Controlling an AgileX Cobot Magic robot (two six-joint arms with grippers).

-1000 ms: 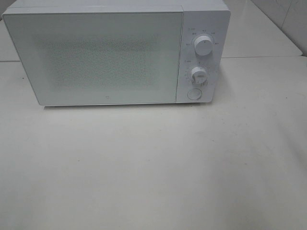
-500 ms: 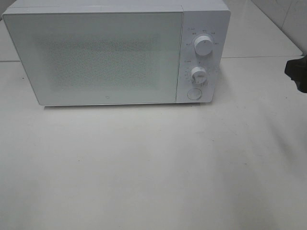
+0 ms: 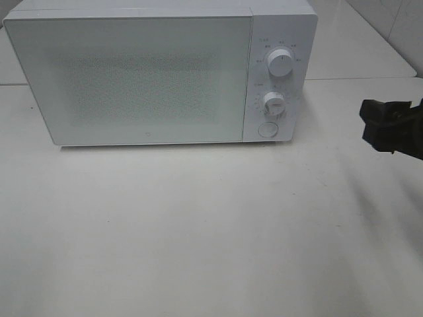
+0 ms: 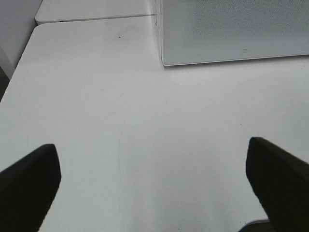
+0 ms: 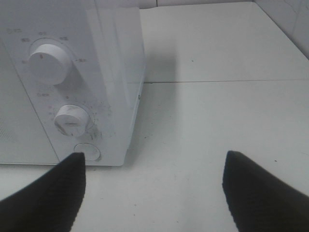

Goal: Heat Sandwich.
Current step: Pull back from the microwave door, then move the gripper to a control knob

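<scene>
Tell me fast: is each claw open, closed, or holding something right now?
Left black claw: open, holding nothing.
Right black claw: open, holding nothing.

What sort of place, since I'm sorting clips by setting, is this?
Probably a robot test bench staged as a kitchen, not a home: a white microwave stands, door shut, on a plain white table, and the black right gripper shows at the edge.

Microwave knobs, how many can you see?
2, both on the right end of the microwave: the upper knob, and the lower knob directly beneath it. None seems hidden.
</scene>
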